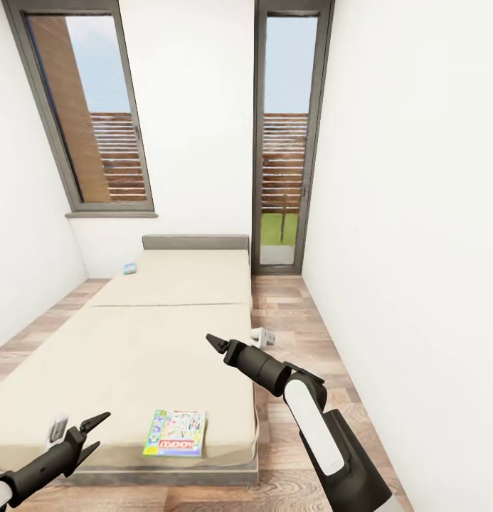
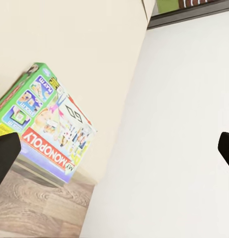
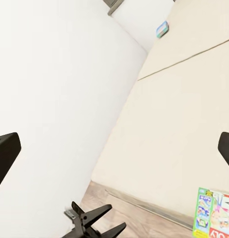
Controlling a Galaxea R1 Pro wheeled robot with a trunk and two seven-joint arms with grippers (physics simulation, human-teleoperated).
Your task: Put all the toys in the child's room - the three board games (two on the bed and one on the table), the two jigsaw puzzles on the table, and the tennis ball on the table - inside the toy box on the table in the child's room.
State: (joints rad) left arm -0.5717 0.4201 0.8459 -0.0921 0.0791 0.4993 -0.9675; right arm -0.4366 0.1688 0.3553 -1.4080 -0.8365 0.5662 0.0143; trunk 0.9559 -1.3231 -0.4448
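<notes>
On the bed [image 1: 132,341], near its foot edge, lies a Monopoly game box [image 1: 175,432], flat. A second small box [image 1: 129,269], perhaps another game, rests far at the head end. The left claw [image 1: 95,434] and the right claw [image 1: 213,344] both hover open, holding nothing.

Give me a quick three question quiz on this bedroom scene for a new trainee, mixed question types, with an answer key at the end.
1. True or false: the Monopoly box lies flat on the bed near its foot edge.
2. Multiple choice: the second game box sits where? A) on the floor by the door B) at the far end of the bed, on the window side C) under the near box
3. Short answer: are the left hand and the right hand holding anything?

Key: 1 true; 2 B; 3 no, both are open and empty, hovering over the bed.
</notes>
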